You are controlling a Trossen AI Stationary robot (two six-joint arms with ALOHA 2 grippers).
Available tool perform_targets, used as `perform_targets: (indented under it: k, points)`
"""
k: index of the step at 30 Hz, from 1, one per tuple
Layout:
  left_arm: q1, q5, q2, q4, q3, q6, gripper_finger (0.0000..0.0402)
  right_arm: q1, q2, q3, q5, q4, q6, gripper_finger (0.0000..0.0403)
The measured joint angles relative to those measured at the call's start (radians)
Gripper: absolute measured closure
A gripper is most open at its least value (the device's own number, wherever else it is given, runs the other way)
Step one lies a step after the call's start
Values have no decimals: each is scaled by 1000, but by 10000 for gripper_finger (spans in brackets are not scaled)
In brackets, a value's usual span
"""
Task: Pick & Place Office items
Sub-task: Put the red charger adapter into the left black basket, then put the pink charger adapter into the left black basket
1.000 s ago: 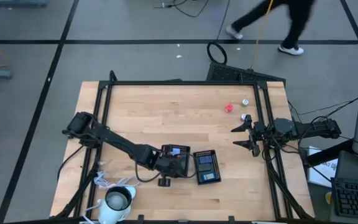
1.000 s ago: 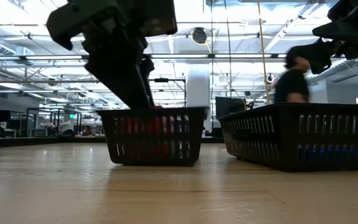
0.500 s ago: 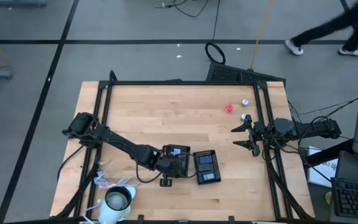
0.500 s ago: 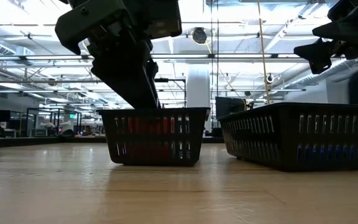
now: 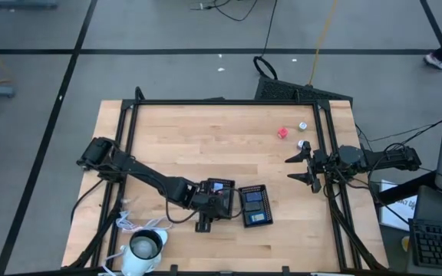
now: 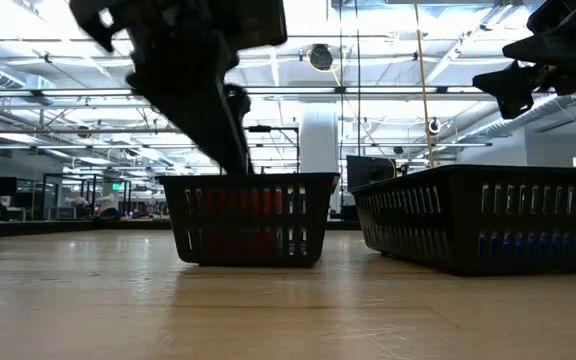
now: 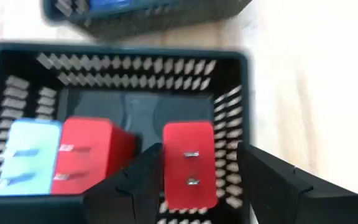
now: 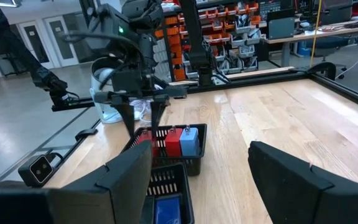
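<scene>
My left gripper hovers open over the left black tray. In the left wrist view its fingers stand on either side of a red block that lies on the tray floor beside another red block and a light blue block. The right black tray holds blue pieces. A red block and two silvery round bits lie on the far right of the table. My right gripper waits open near the right edge.
A white cup-like thing with a cord sits at the near left corner. A black frame rail runs along the far edge and down both sides. Bare wood lies between the trays and the loose pieces.
My left gripper has shifted a little above the left tray and shows blurred in the low view. A person walking behind the far edge has moved off toward the right.
</scene>
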Motion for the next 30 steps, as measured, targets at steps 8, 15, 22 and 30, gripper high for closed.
perform_targets:
  k: [8,15,22,30]
  points:
    - [32,102,-37,-41,48,1,193,0,0,0,0,0,0,149]
    - [88,166,-159,-94,116,2,192,0,1,0,0,0,0,149]
    - [136,219,-378,-83,167,-154,192,0,1,0,0,0,0,149]
    - [167,208,-599,148,177,-189,192,0,1,0,0,0,0,149]
